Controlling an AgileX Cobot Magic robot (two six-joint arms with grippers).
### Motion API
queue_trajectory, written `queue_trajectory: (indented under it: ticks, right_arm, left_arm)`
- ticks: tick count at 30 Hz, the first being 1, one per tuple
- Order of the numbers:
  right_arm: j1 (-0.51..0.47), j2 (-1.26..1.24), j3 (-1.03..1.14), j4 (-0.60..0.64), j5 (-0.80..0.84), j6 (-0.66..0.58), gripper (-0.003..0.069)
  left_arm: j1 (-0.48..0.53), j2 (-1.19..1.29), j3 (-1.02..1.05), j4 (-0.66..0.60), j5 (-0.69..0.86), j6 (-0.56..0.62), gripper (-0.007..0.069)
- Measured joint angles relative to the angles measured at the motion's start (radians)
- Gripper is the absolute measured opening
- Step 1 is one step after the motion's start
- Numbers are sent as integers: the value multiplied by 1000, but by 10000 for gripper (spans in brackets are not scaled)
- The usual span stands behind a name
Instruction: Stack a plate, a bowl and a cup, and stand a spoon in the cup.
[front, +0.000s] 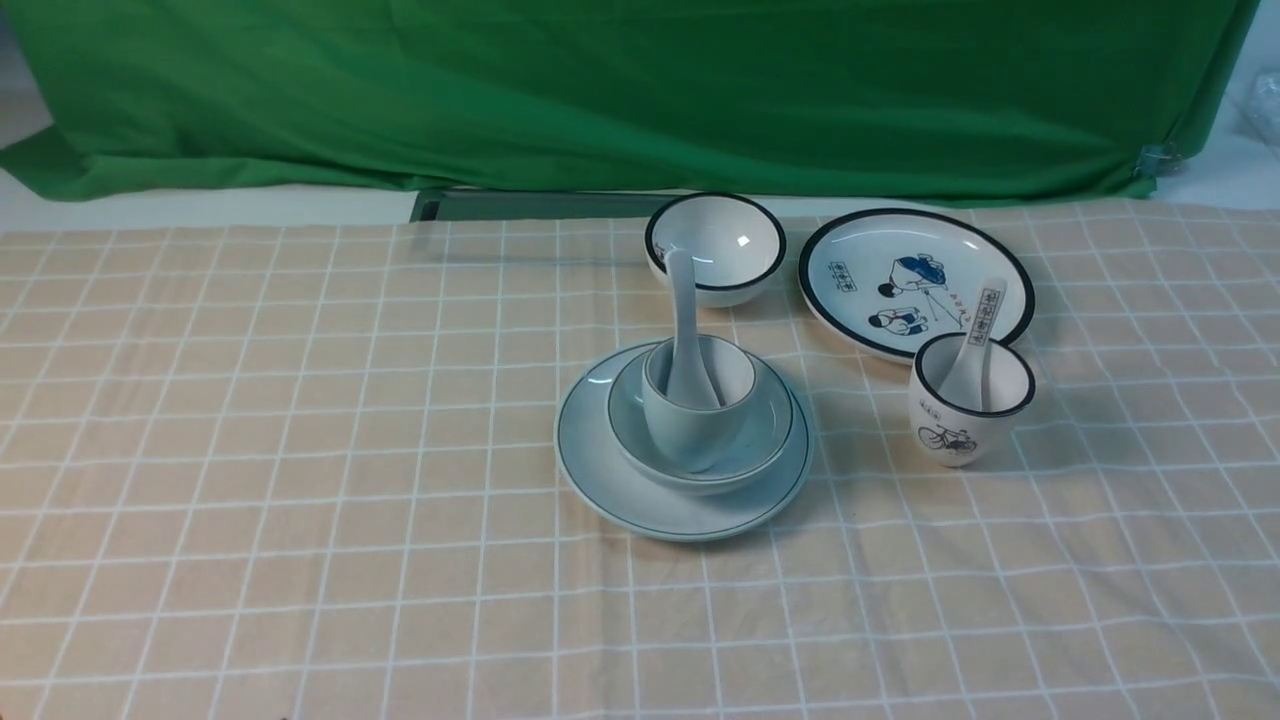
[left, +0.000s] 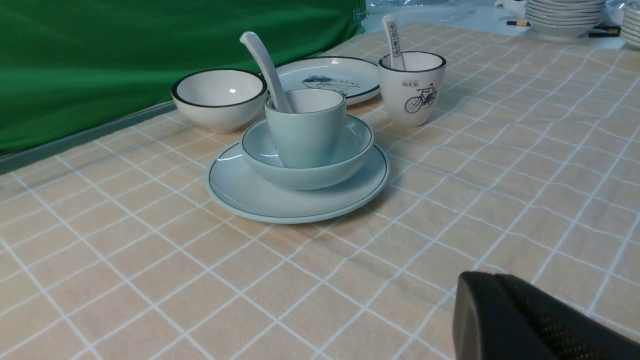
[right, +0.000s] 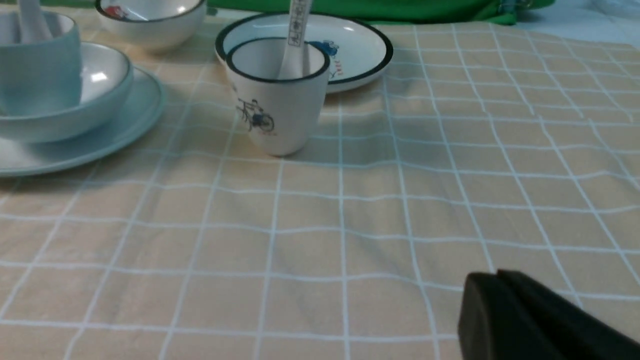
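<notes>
The pale blue plate (front: 600, 470) lies mid-table, the wide shallow bowl (front: 765, 435) sits on it, and the plain cup (front: 690, 430) stands in the bowl. The pale spoon (front: 685, 320) stands in the cup, its handle leaning toward the back. The same stack shows in the left wrist view: plate (left: 240, 192), bowl (left: 320, 172), cup (left: 305, 132), spoon (left: 265, 65). My left gripper (left: 492, 280) is shut and empty, well short of the stack. My right gripper (right: 495, 277) is shut and empty over bare cloth, away from the plate (right: 120, 130). Neither arm shows in the front view.
A black-rimmed bowl (front: 715, 248) and a cartoon plate (front: 915, 280) stand behind the stack. A bicycle cup (front: 968, 400) holding a labelled spoon (front: 978, 340) stands to its right. Stacked white dishes (left: 565, 17) lie beyond the checked cloth. A green backdrop (front: 640, 90) closes the far side.
</notes>
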Motion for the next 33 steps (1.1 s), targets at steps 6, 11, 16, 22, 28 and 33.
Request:
queue_trajectory:
  ticks: [6, 11, 16, 22, 28, 33]
  right_arm:
    - [0, -1, 0, 4, 4, -21, 17]
    - [0, -1, 0, 4, 5, -21, 17]
    - [0, -1, 0, 4, 5, -21, 24]
    - [0, -1, 0, 4, 5, -21, 44]
    - [0, -1, 0, 4, 5, -21, 68]
    - [0, -1, 0, 4, 5, -21, 78]
  left_arm:
    - [0, 0, 0, 1, 1, 0, 3]
    - [0, 0, 0, 2, 1, 0, 3]
    - [0, 0, 0, 2, 1, 0, 3]
    - [0, 0, 0, 2, 1, 0, 3]
    - [0, 0, 0, 2, 1, 0, 3]
    - [0, 0, 0, 3, 1, -1, 3]
